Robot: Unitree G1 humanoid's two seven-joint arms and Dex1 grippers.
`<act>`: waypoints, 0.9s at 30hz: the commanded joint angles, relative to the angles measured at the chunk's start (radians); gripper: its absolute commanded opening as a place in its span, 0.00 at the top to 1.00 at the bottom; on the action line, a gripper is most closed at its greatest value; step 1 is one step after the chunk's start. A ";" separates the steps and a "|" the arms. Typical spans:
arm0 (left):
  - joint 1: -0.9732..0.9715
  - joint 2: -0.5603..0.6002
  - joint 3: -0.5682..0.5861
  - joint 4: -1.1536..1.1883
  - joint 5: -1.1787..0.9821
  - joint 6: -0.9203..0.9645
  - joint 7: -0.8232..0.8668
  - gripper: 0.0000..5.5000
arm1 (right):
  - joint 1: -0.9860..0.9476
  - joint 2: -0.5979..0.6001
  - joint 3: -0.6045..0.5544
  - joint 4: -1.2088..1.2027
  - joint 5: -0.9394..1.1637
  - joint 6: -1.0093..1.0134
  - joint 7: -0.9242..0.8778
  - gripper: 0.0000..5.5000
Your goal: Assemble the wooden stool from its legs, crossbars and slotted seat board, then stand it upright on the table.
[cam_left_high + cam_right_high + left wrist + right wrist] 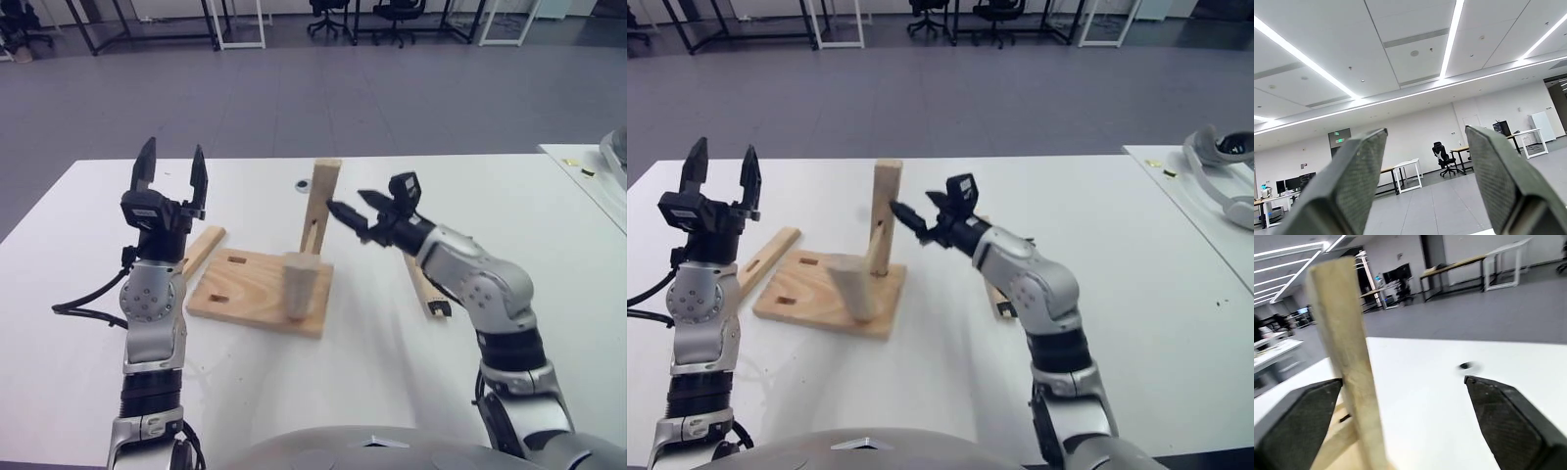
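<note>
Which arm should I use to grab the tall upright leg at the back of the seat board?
Right. The right gripper is open just beside the upright leg, with its fingers aimed at it. The left gripper, also open, points forward and up at a slant, off the left side of the seat board.

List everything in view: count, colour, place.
table: one, white, under everything.
seat board: one, pale wood, slotted, flat mid-table.
legs: two, pale wood, standing at the board's right side: far leg, near leg.
loose pieces: two, pale wood: left piece beside the board, right piece under the right arm.
small round thing: one, dark, beyond the board.
headset-like object: one, grey, on the side table.
left pincer: open, raised, pointing forward and up at a slant.
right pincer: open, just right of the far leg.
</note>
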 commanded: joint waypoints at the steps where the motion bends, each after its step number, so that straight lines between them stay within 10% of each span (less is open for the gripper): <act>1: 0.018 -0.024 -0.022 -0.016 0.027 0.005 0.013 0.47 | -0.388 -0.066 -0.147 0.543 -0.208 -0.378 -0.131 0.15; 11: -0.131 0.203 -0.100 0.329 0.182 0.150 -0.153 0.47 | -0.126 -0.081 -0.164 0.232 -0.203 -0.257 0.022 0.15; 21: -0.579 0.439 -0.490 1.065 0.464 -0.041 -0.727 0.47 | -0.032 -0.025 -0.230 0.089 -0.199 -0.204 -0.032 0.15; 27: -0.504 0.478 -0.482 0.898 0.193 -0.027 -1.236 0.47 | -0.029 -0.049 -0.269 0.129 -0.221 -0.215 -0.029 0.15</act>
